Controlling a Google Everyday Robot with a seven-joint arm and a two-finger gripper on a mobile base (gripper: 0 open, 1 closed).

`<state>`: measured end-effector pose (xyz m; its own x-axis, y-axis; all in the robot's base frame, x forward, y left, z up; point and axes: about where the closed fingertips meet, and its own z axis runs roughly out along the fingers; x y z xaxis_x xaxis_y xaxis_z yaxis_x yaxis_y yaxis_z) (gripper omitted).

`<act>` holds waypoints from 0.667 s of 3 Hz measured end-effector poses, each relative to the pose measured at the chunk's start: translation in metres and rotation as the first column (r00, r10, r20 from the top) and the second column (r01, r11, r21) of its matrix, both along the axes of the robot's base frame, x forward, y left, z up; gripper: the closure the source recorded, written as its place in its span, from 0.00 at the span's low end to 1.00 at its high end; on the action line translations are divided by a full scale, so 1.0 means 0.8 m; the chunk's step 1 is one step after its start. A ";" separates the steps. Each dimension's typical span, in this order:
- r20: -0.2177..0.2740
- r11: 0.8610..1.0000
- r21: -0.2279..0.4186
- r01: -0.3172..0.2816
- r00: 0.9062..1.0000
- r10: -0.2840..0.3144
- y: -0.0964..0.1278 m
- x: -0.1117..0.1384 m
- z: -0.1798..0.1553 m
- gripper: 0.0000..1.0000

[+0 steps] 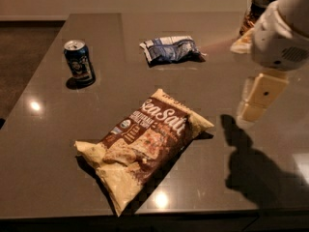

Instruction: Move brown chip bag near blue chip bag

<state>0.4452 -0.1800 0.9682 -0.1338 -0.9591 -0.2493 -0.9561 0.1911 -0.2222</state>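
Note:
The brown chip bag lies flat on the dark table near the front, its "Sea Salt" front facing up and its cream edges showing. The blue chip bag lies crumpled farther back, near the table's middle. My gripper hangs above the table at the right, to the right of the brown bag and apart from it. It casts a shadow on the table below it. It holds nothing that I can see.
A blue drink can stands upright at the back left. A dark-lidded jar stands at the back right, behind my arm. The table's front edge runs just below the brown bag.

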 end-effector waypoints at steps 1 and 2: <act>-0.023 0.989 0.060 -0.134 0.991 0.135 0.067 0.005 -0.022 0.00; -0.046 0.970 0.086 -0.228 0.972 0.232 0.120 0.003 -0.044 0.00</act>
